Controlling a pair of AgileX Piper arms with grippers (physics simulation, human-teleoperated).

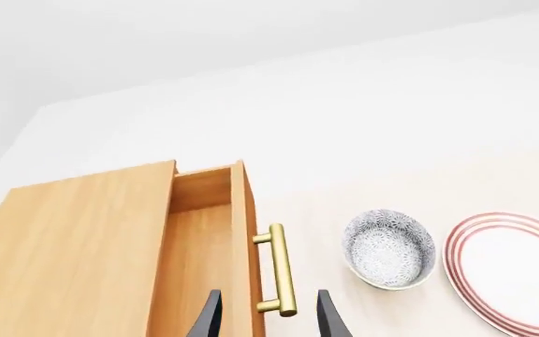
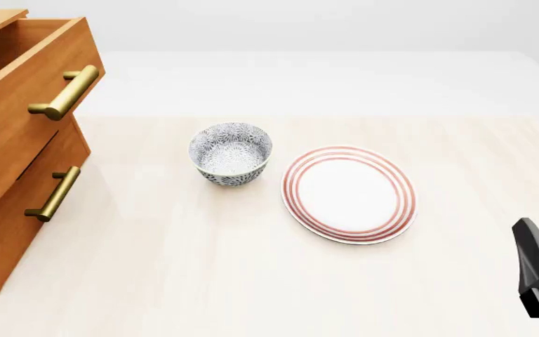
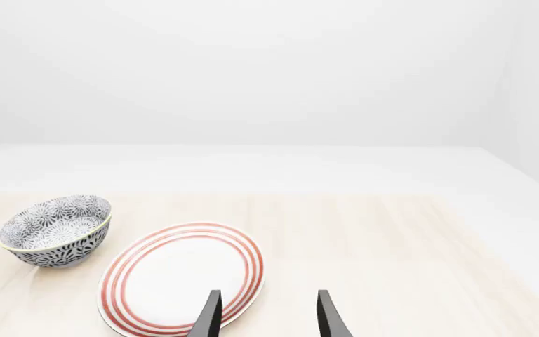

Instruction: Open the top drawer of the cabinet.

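1. Between the two dark fingertips of the left pincer [image 1: 267, 319], in the left wrist view, shows the lower end of the brass handle [image 1: 277, 270]; the fingers stand apart and hold nothing that I can see.
2. The pincer is up over the cabinet, well away from the bar.
3. That handle belongs to the top drawer [image 2: 22, 105], which already juts out of the cabinet [image 2: 8, 232] with its hollow inside showing; the drawer below it is flush, its own handle [image 2: 52, 194] untouched.
4. Judged from this, the opening is well under way or done.
5. Off to the side on the tabletop [image 2: 250, 281] stand a patterned bowl [image 2: 231, 153] and, just beside it, a red-ringed plate [image 2: 348, 193], both well apart from the drawer's path.
6. Low at the front view's right edge, the right pincer [image 3: 267, 319] idles over bare tabletop to the right of the plate, fingers apart and empty.
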